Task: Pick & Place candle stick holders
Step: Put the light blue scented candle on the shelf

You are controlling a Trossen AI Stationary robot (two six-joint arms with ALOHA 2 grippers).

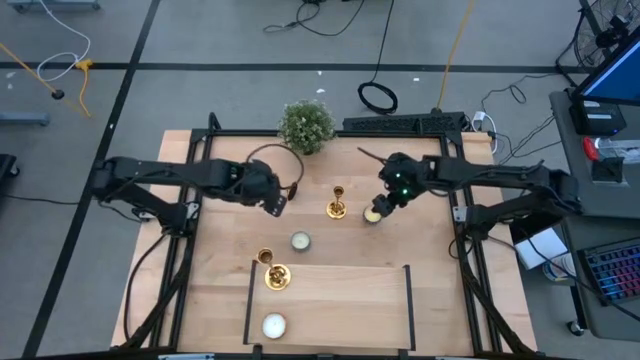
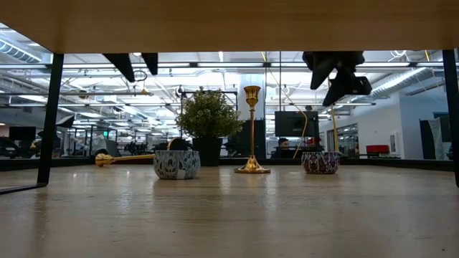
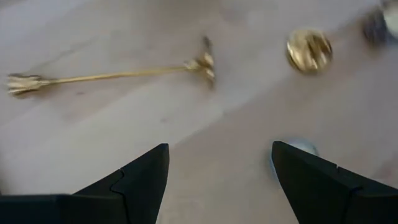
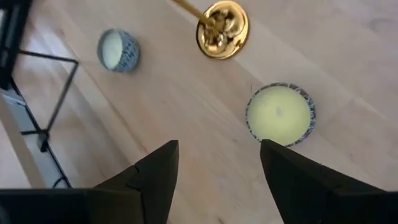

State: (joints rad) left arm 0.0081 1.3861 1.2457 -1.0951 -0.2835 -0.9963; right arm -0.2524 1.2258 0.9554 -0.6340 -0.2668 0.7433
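One gold candlestick (image 1: 337,205) stands upright on its round base at mid-table; it also shows in the low view (image 2: 251,129) and the right wrist view (image 4: 222,28). A second (image 3: 112,76) lies on its side on the table below my left gripper; it also shows in the low view (image 2: 122,159) and is hidden under that arm in the high view. A third (image 1: 272,270) is on the raised wooden shelf (image 1: 350,300). My left gripper (image 1: 278,203) (image 3: 219,149) hangs open above the table. My right gripper (image 1: 385,200) (image 4: 219,149) is open and empty above a tealight.
A pale tealight (image 1: 373,214) sits right of the upright candlestick, another (image 1: 300,240) left of it, and a third (image 1: 274,324) on the shelf. A potted plant (image 1: 306,125) stands at the far edge. The shelf's black frame legs (image 2: 51,115) stand on the table.
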